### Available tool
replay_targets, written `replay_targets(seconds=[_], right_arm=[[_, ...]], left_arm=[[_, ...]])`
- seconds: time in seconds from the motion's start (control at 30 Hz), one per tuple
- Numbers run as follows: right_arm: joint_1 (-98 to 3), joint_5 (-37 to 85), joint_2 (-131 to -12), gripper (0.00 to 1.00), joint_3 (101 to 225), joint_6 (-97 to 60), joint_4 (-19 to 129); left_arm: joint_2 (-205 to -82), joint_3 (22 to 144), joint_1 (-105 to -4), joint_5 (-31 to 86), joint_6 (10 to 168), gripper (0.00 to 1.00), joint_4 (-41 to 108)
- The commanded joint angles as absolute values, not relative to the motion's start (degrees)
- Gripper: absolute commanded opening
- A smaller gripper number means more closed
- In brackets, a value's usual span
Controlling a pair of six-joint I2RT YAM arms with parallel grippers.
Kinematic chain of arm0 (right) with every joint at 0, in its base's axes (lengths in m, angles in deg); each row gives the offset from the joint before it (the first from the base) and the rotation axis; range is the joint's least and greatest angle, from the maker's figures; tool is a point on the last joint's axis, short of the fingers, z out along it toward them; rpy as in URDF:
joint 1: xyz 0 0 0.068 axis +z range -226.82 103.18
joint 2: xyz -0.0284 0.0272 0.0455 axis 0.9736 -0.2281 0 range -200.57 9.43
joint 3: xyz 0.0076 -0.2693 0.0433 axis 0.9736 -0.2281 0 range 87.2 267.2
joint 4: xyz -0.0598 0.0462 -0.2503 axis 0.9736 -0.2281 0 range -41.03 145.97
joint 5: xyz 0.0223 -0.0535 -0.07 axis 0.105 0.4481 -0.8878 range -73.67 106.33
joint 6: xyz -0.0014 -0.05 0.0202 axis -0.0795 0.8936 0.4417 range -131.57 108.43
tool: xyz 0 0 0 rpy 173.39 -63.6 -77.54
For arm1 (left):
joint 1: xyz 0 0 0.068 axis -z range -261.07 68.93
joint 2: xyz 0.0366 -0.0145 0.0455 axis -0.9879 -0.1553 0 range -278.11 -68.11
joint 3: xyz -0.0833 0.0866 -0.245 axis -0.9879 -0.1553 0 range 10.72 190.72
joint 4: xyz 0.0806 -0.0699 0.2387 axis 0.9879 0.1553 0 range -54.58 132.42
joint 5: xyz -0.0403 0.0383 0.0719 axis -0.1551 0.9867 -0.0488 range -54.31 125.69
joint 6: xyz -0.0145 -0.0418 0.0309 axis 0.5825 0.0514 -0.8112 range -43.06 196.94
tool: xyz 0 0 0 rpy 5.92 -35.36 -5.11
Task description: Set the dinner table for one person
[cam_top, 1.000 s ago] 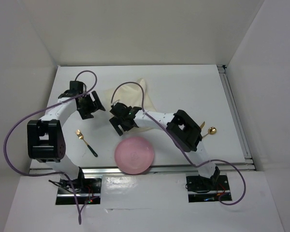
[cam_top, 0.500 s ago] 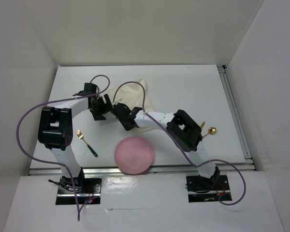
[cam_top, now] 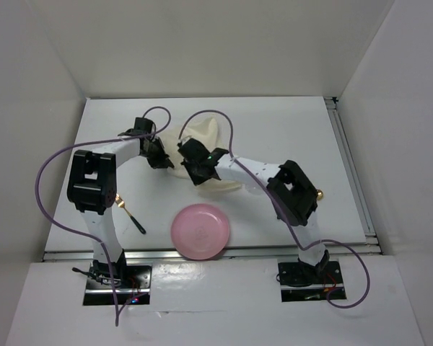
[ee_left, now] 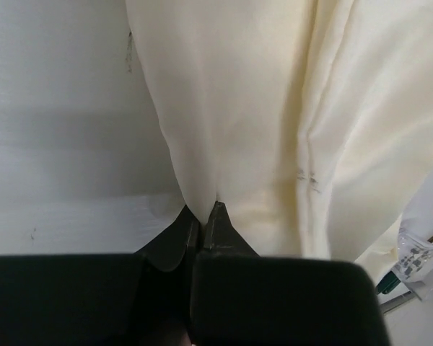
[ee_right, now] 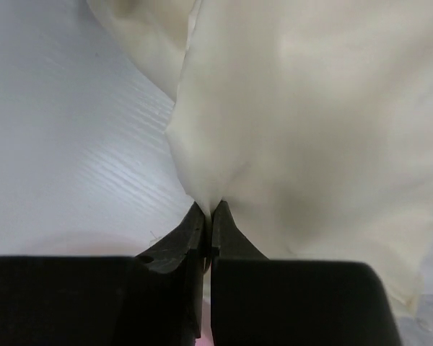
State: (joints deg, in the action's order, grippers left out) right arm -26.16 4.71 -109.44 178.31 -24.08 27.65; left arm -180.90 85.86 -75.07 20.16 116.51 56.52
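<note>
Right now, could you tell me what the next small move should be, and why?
Probably lift slightly and draw the arms apart: the left fingers and right fingers are each pinched shut on a fold of the cream cloth, which lies bunched and creased on the dinner table, so it needs spreading flat.

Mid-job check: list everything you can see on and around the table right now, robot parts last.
dinner table: one, matte white, under everything, silver rails on near and right edges
cream cloth mat: one, cream, rumpled, centre of table
plate: one, pink, near edge, centre
fork: one, gold head with dark handle, left of plate
gold utensil: one, mostly hidden behind right arm
left gripper: black, jaws shut, pinching the mat
right gripper: black, jaws shut, pinching the mat
</note>
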Motion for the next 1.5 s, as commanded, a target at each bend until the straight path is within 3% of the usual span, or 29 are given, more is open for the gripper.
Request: replay_targets(seconds=[0.0, 0.27, 0.5, 0.67, 0.7, 0.77, 0.8, 0.83, 0.93, 1.13, 1.3, 1.33, 1.37, 1.43, 1.47], right_arm=[[-30.14, 9.91, -99.83, 0.0, 177.64, -23.87, 30.74], [-43.05, 23.87, -88.23, 0.0, 175.79, -24.92, 32.77], [-52.1, 28.45, -83.47, 0.0, 172.9, -26.06, 33.37], [-53.88, 29.51, -83.47, 0.0, 166.85, -28.35, 33.91], [-53.88, 28.91, -83.99, 0.0, 165.78, -29.74, 33.91], [-54.4, 29.77, -84.78, 0.0, 162.98, -31.68, 33.91], [-54.4, 30.91, -84.79, 0.0, 162.18, -32.56, 33.91], [-54.4, 30.92, -85.57, 0.0, 161.47, -34.05, 33.91], [-55.02, 31.45, -87.77, 0.0, 160.85, -35.55, 32.77], [-55.02, 28.11, -88.48, 0.0, 161.55, -35.56, 31.97], [-55.02, 28.81, -87.78, 0.0, 162.78, -35.03, 32.5], [-55.02, 28.81, -87.78, 0.0, 163.39, -35.03, 31.89], [-55.02, 28.81, -87.78, 0.0, 163.4, -35.03, 31.89], [-55.02, 29.43, -87.78, 0.0, 163.4, -35.03, 31.89], [-55.02, 29.43, -87.78, 0.0, 163.92, -35.03, 31.89]], left_arm=[[-178.41, 89.73, -75.0, 20.57, 116.76, 0.0, 58.87], [-171.82, 103.78, -75.0, 24.78, 114.39, 0.0, 73.25], [-171.82, 118.38, -75.0, 30.32, 111.48, 0.0, 85.95], [-181.45, 125.5, -77.11, 31.03, 112.01, 0.0, 89.73], [-182.79, 126.99, -77.11, 32.08, 112.53, 0.05, 90.51], [-184.55, 127.0, -79.03, 32.09, 112.54, 0.34, 91.31], [-185.17, 126.48, -79.04, 31.57, 112.54, 0.66, 91.31], [-185.18, 125.69, -79.74, 30.86, 112.54, 0.79, 90.36], [-183.26, 124.2, -79.75, 30.15, 112.01, 0.97, 88.51], [-177.98, 120.06, -79.75, 33.48, 109.29, 0.95, 85.51], [-175.44, 114.71, -79.75, 38.23, 108.67, 0.72, 86.04], [-174.12, 109.83, -79.75, 39.02, 108.67, 0.62, 84.82], [-172.54, 106.82, -79.75, 39.03, 108.67, 0.59, 83.68], [-167.19, 97.45, -81.41, 37.55, 108.67, 0.61, 78.76], [-165.42, 94.25, -82.03, 34.49, 108.67, 0.81, 76.83]])
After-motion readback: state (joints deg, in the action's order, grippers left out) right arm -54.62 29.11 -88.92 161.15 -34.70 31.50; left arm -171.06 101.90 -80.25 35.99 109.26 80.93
